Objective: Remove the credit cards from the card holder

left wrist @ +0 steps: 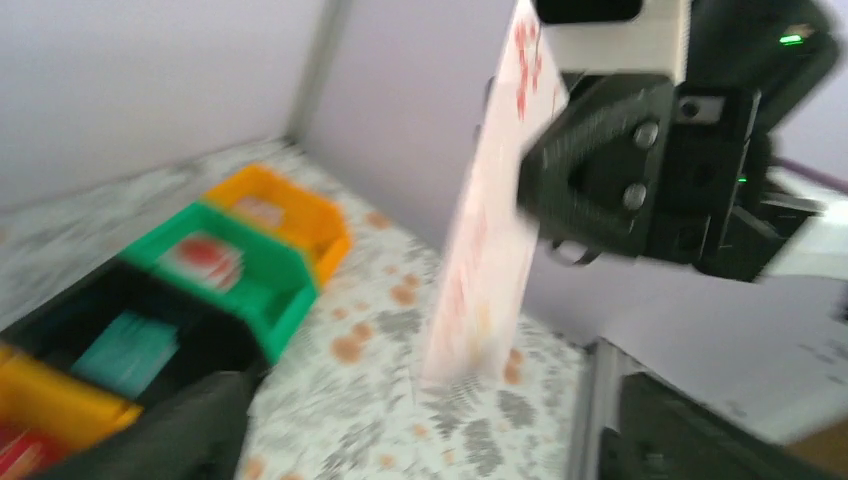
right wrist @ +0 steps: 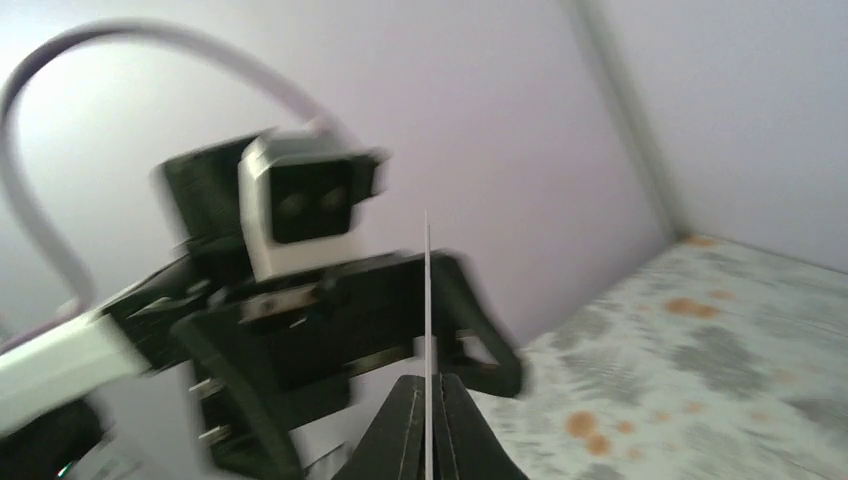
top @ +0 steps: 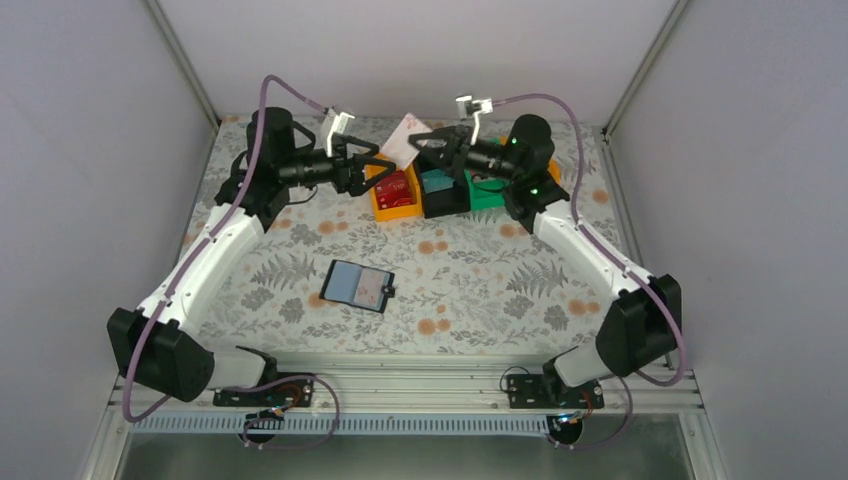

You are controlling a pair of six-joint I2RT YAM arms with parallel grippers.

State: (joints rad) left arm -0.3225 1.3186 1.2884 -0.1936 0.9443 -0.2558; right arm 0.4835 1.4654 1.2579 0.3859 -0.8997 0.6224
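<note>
Judging by how things lie, the task is partly done: one thin, stiff rectangular credit card (top: pixel 405 140), pale with red print on its face, is out of the wallet and held in the air above the far row of bins. The small black book-like card holder (top: pixel 358 285) lies open and flat in the middle of the leaf-patterned table cover (top: pixel 480 270), well apart from both arms. The right gripper (right wrist: pixel 428 395) is pinched tight on the card's right-hand edge; in its own wrist view the card is a hairline seen edge-on, rising from between the black fingers. The left gripper (top: pixel 378 172) faces it with jaws spread, the card standing between them but, as far as I can tell, untouched. The holder's inner faces are smooth, pale blue-grey; the right one looks faintly pinkish, perhaps a card left to pull, though it is too small to tell. Below sit hard, glossy plastic bins — an orange bin (top: pixel 395 211), a black bin (top: pixel 445 205) and a green bin (top: pixel 488 198) — holding small flat things in red and teal.
</note>
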